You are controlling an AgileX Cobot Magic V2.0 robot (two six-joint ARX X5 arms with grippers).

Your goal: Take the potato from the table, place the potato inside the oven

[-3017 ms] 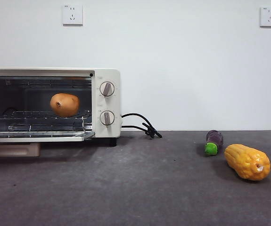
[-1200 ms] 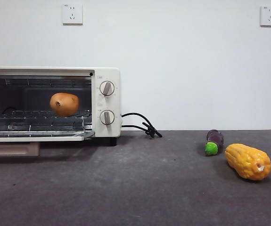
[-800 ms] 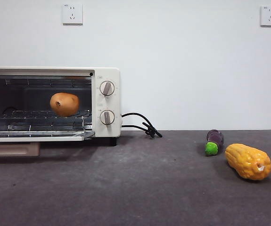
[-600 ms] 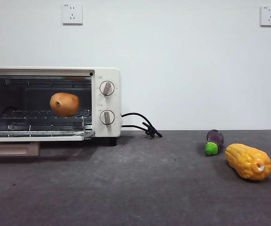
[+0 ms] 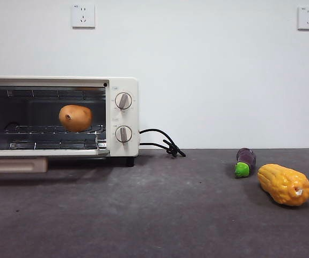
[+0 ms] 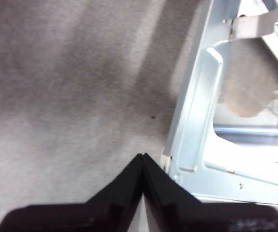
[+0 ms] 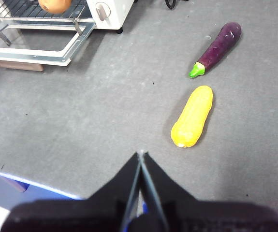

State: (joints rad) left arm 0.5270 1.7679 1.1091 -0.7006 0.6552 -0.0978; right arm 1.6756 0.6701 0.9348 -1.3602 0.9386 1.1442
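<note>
The potato (image 5: 75,117) already sits on the wire rack inside the toaster oven (image 5: 123,86), door down — placement looks done. Left end effector (image 6: 143,162) and right end effector (image 7: 140,157) both pinched together, empty, above the counter (image 5: 170,215)

Even, bright light and soft shadows throughout; the left wrist view is blurred and overexposed.

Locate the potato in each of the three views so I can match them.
Front view: potato on the rack inside the open oven, left side.
Left wrist view: no sharp potato; only a blurred brownish patch past the oven door frame.
Right wrist view: potato on the rack, top edge.
Shared landmark: the oven's door.
</note>
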